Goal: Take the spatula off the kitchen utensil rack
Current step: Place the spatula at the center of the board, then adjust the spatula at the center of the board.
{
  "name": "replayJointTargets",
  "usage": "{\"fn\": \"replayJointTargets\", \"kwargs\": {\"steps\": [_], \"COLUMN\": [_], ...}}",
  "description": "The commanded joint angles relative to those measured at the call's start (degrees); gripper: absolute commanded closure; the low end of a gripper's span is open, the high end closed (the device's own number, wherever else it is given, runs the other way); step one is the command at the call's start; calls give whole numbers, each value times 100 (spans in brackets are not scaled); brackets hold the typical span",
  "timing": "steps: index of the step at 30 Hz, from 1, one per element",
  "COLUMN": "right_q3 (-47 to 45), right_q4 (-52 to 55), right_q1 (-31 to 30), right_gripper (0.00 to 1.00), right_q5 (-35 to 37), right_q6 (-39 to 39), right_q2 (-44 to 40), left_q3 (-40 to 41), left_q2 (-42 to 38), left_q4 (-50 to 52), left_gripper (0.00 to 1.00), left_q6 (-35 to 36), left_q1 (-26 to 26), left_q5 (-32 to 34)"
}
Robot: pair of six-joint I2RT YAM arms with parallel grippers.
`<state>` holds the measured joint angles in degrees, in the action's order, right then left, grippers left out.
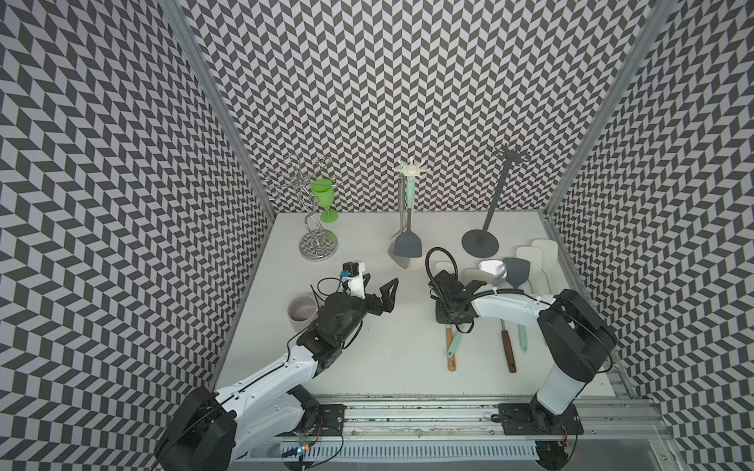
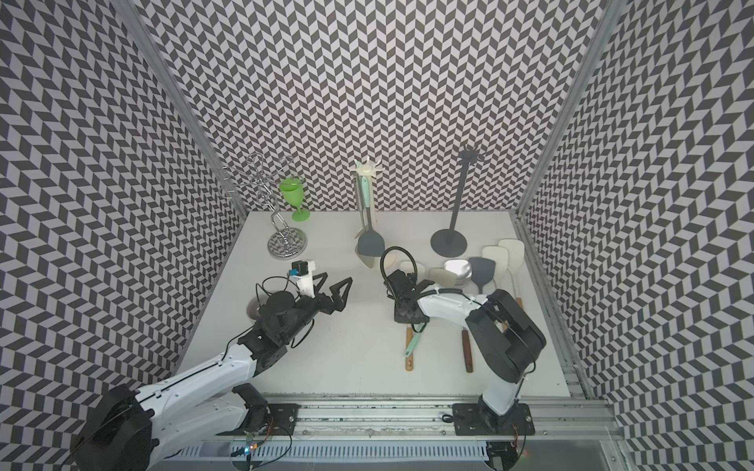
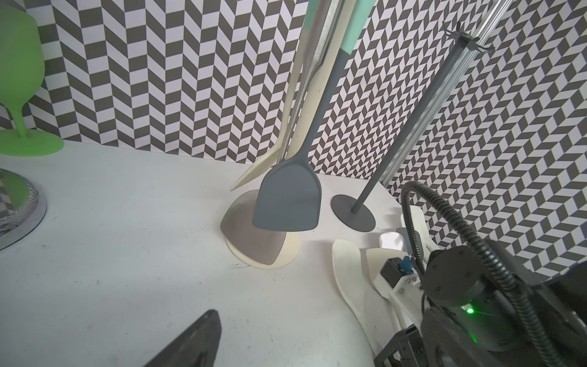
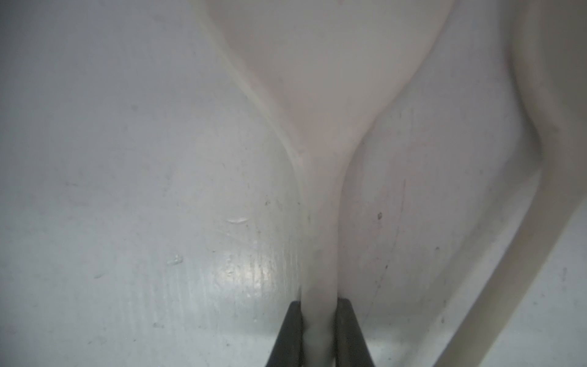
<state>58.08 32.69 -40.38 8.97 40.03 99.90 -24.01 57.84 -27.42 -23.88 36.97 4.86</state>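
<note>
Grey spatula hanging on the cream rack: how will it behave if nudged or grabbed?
Likely swings when nudged: the grey spatula hangs from the top of the cream rack. Probably light, given its thin neck. The matte blade looks rubbery, so perhaps slightly bendy and not slippery.

In both top views: high above the metal front rail [image 1: 408,412], looking steeply down toward the chevron-patterned back wall [image 1: 387,81], far enough to take in the whole white tabletop [image 1: 387,346]. From the left wrist: well above the table, facing the cream utensil rack [image 3: 293,251], its hanging dark grey spatula [image 3: 287,197] and the slim grey stand [image 3: 343,206], all shared with the top views. From the right wrist: almost against the tabletop, looking along the neck of a cream spatula [image 4: 319,190], blurred.
</note>
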Motion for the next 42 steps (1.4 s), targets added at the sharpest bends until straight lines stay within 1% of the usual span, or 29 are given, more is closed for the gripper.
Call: {"fn": "replayJointTargets", "kwargs": {"steps": [1,3,4,5,7,9,10,12,15,20,24,28,32,38,40,42], "right_q3": [-8,-78,-94,-113,-137,-149,-148,-147,-174,-411,-722,-1124,-1342,-1305,-1257,-1256], "right_q4": [-210,-229,-228,-230,-228,-215,-206,-155,-93,-51,-70,-231,-549,-584,-424,-242], "right_q1": [-14,-16,-14,-14,-18,-20,-22,-31,-31,-25,131,353,364,364,364,358], "right_gripper": [92,85,84,78,72,61,60,50,43,34,33,32,33,35,37,42], "right_q5": [-80,-90,-111,-140,-188,-199,-190,-160,-80,132,281,140,-128,-50,41,154], "right_q6": [146,156,154,141,97,50,23,-25,-100,-195,-195,-266,-394,-479,-480,-446], "right_q2": [91,50,32,20,-23,-130,-200,-414,-843,-1587,-1915,-1885,-1623,-1180,-1032,-942], "left_q3": [72,77,79,80,78,87,82,88,98,116,138,129,125,116,117,117], "left_q2": [-103,-116,-123,-124,-119,-129,-124,-129,-138,-159,-125,-82,-61,-58,-72,-89], "left_q4": [-87,-80,-79,-80,-88,-86,-84,-88,-100,-113,-143,-150,-156,-144,-132,-123], "left_gripper": [0,0,0,0,0,0,0,0,0,0,0,0,0,0,0,0], "left_q6": [63,59,59,59,59,59,59,66,75,98,103,97,101,103,98,96], "left_q1": [-23,-23,-24,-24,-27,-24,-23,-25,-23,-28,-25,-24,-24,-25,-27,-28], "left_q5": [41,42,41,33,32,41,41,41,58,102,120,129,129,138,153,164]}}
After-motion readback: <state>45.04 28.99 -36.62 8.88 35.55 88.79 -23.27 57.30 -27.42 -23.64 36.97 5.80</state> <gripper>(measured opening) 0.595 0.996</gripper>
